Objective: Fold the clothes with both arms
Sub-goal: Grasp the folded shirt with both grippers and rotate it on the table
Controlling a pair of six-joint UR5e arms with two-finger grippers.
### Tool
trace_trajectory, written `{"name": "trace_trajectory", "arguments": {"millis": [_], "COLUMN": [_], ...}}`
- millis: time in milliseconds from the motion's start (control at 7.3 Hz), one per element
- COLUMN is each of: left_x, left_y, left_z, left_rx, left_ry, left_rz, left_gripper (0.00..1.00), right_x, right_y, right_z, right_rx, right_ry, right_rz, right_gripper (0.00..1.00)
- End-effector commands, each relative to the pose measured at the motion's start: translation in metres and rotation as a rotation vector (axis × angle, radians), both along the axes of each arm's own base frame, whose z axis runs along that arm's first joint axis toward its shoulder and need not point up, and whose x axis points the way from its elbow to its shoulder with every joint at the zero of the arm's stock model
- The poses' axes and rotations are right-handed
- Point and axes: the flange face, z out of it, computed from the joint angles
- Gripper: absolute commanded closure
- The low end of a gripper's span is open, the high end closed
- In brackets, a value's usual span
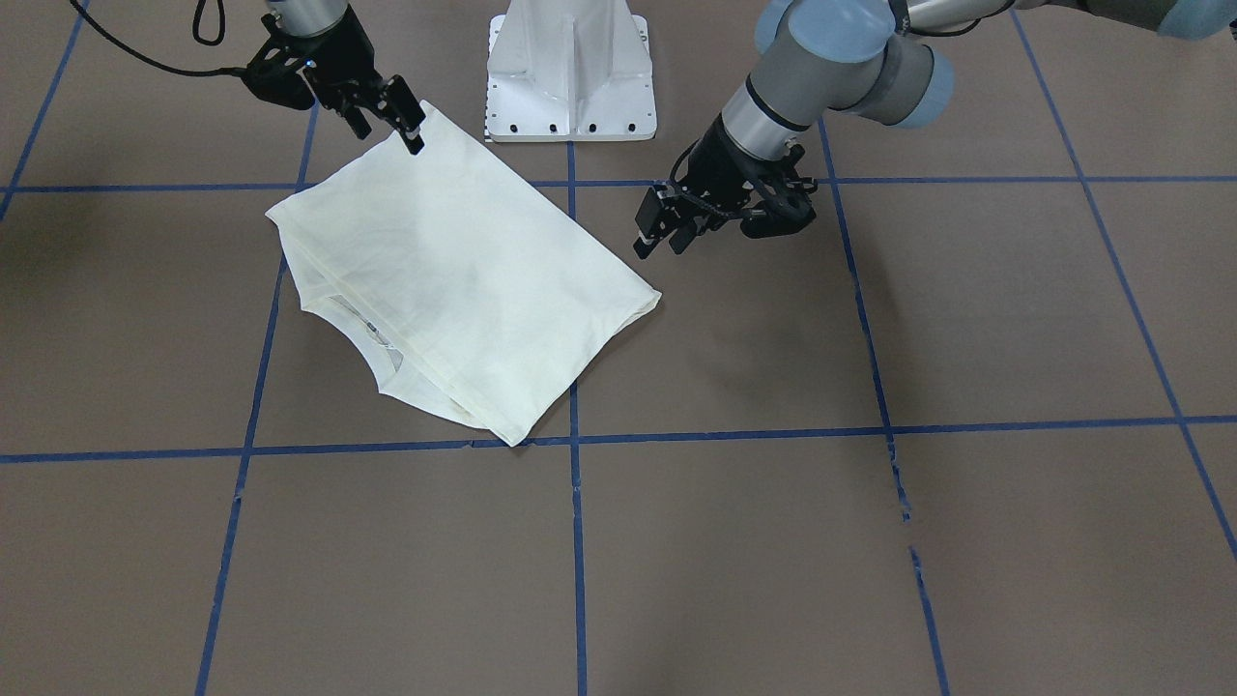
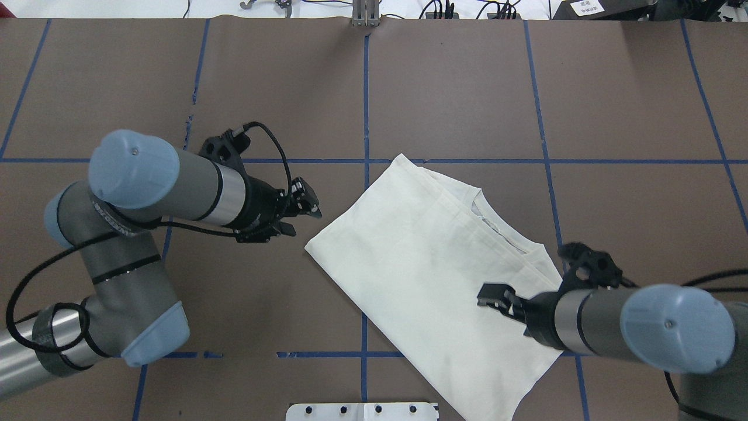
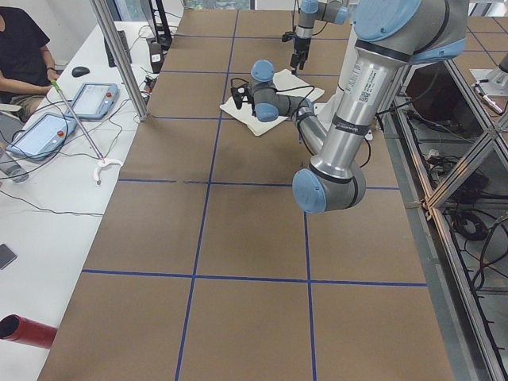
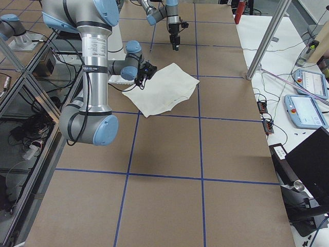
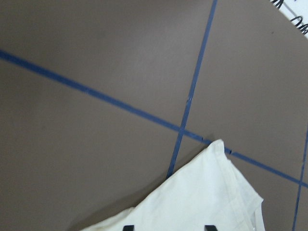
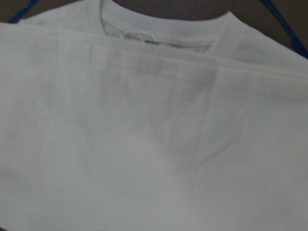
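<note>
The cream shirt (image 1: pixel 454 280) (image 2: pixel 421 275) lies folded in a slanted rectangle on the brown table, plain side up, with the neckline (image 6: pixel 159 36) peeking out at one edge. My right gripper (image 1: pixel 391 138) (image 2: pixel 484 295) hovers over the shirt's edge nearest the robot, jaws apart, holding nothing. Beside the shirt's corner, my left gripper (image 1: pixel 659 246) (image 2: pixel 304 216) is open and empty above bare table. In the left wrist view its two fingertips (image 5: pixel 127 227) show spread apart over the cloth (image 5: pixel 202 202).
The white base pedestal (image 1: pixel 570 77) (image 2: pixel 362 411) stands just behind the shirt. Blue tape lines (image 1: pixel 570 440) grid the table. A person sits at a side table with tablets (image 3: pixel 48 131) and a grabber stick (image 3: pixel 79 127) beyond the table's far side.
</note>
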Motion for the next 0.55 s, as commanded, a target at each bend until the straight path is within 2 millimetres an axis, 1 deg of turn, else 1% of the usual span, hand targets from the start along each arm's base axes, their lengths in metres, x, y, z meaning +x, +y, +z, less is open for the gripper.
{"name": "trace_trajectory", "arguments": {"millis": [0,137,274,411], "left_x": [0.044,0.051,0.057,0.064], "left_y": [0.043,0.04,0.034,0.023], "left_z": [0.014,0.022,0.031,0.026], "left_rx": [-0.107,-0.114,-0.104,-0.074], "left_ry": [-0.041,-0.059,-0.081,-0.09], "left_rz": [0.065,0.064,0.041,-0.023], "left_gripper": [0.38,0.38,0.38,0.39], "right_x": [-0.001,0.014,0.014,0.013], "right_y": [-0.139,-0.18,-0.199,-0.201], "right_z": [0.007,0.022,0.041,0.038], "right_rx": [0.116,0.132,0.151,0.163], "right_ry": [0.082,0.123,0.168,0.167], "right_rz": [0.084,0.077,0.049,0.046], "right_gripper": [0.0,0.0,0.0,0.0]}}
